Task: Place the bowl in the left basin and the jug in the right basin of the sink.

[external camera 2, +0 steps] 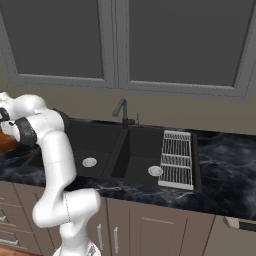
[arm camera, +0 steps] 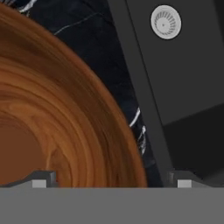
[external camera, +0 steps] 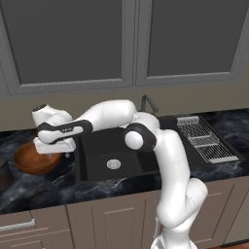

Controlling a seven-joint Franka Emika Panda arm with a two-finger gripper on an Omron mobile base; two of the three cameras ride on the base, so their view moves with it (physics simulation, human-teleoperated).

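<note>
The reddish-brown wooden bowl (external camera: 30, 161) sits on the black marble counter just left of the sink (external camera 2: 116, 150). My gripper (external camera: 52, 151) hangs open over the bowl's right rim. In the hand view one fingertip (arm camera: 43, 179) is inside the bowl (arm camera: 57, 113) and the other (arm camera: 181, 179) is outside it, near the sink's edge, with the rim between them. The dark jug (external camera: 4, 172) stands at the far left edge of the counter. The left basin (external camera: 97, 151) and the right basin (external camera 2: 142, 155) hold nothing.
A wire rack (external camera 2: 177, 157) lies across the right side of the sink. The dark faucet (external camera 2: 122, 112) rises behind the divider. Each basin has a silver drain (external camera 2: 89, 162). Grey cabinets hang above the counter.
</note>
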